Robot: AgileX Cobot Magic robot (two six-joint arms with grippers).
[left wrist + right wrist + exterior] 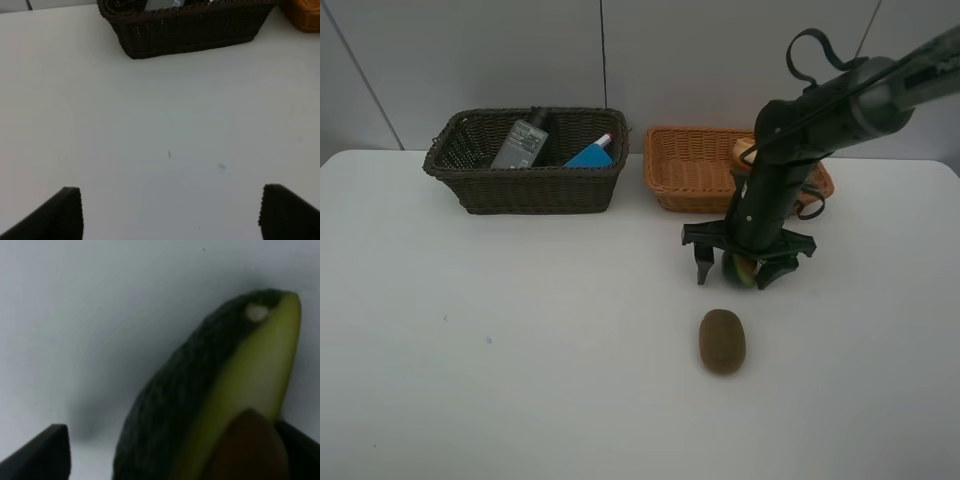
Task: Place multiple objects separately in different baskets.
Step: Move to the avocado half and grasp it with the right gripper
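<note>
Right gripper is wide open, straddling the avocado half right of centre in the high view; nothing is clamped. The avocado's cut face and pit crowd one finger. Left gripper is open, empty and farther off. Count: two baskets, dark brown basket and orange basket; one kiwi below the avocado.

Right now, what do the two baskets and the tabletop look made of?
Dark basket: woven wicker, matte dark brown, open weave visible. Orange basket: same woven strands, lighter; natural or plastic, cannot tell. Tabletop: smooth matte white, no grain, probably laminate.
</note>
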